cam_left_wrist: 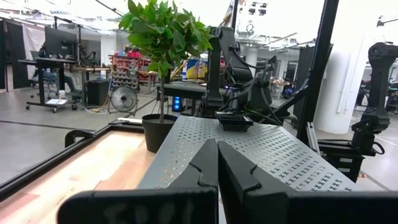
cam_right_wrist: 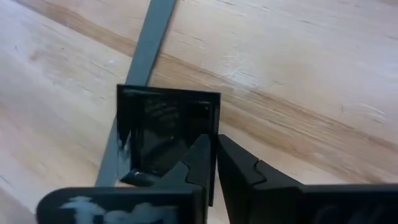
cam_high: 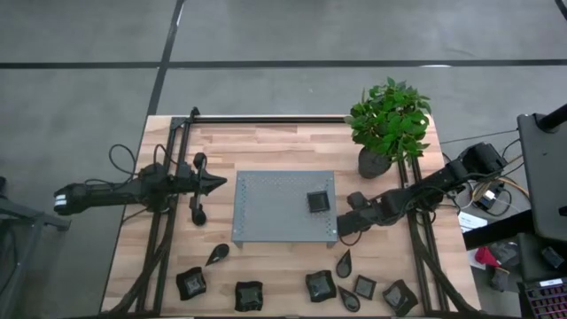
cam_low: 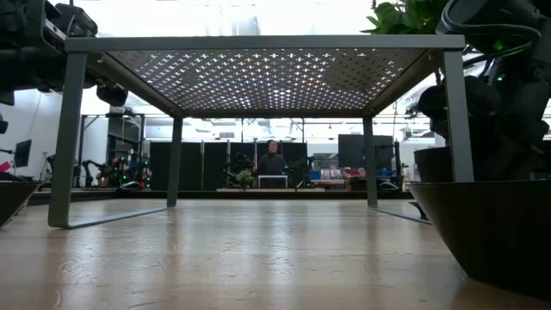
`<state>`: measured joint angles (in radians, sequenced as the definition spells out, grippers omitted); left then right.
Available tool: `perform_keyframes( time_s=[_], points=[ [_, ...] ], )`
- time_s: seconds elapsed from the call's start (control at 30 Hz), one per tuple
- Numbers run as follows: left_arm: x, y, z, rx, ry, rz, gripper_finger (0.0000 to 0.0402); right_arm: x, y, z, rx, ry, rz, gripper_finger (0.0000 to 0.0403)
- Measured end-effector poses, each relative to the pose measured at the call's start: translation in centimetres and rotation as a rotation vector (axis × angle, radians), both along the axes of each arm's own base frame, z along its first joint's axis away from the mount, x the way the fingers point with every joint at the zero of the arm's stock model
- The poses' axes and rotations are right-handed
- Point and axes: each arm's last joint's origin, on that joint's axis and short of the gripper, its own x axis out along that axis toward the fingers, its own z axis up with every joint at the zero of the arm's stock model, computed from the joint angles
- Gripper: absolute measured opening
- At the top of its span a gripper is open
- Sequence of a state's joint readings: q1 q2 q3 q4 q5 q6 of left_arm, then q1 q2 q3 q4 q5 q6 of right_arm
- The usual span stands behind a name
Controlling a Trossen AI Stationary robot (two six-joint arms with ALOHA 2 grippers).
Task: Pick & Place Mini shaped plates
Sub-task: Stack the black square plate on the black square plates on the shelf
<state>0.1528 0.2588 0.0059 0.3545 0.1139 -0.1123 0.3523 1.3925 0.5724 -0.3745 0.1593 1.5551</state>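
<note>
glossy black square plate [cam_right_wrist: 166, 138] flat, edges askew to table grain, pinched in right tool [cam_right_wrist: 214, 163]

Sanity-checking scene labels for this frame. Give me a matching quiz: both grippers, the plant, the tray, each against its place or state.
1. left gripper
2. right gripper
3. plant
4. tray

A. carries one dark dish near its right edge
B. shut on a square plate, off the tray's front right corner
C. stands at the table's far right corner
D. shut, empty, left of the tray

Pairs: 1-D, 2-B, 3-C, 4-A
</note>
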Motion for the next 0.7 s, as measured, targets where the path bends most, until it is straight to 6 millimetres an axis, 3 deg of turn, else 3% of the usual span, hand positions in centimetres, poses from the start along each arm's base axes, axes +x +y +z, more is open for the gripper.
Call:
perform_keyframes(
  time_s=[0.3, 0.7],
  points=[
    [0.0, 0.0, 0.0, 0.0, 0.0, 0.0, 0.0, -0.2, 0.0, 0.4, 0.004, -0.004, 0.025, 0.0009],
    [0.0, 0.0, 0.0, 0.0, 0.0, 0.0, 0.0, -2.7, -0.8, 4.4, 0.106, -0.063, 0.011, 0.0008]
  ],
)
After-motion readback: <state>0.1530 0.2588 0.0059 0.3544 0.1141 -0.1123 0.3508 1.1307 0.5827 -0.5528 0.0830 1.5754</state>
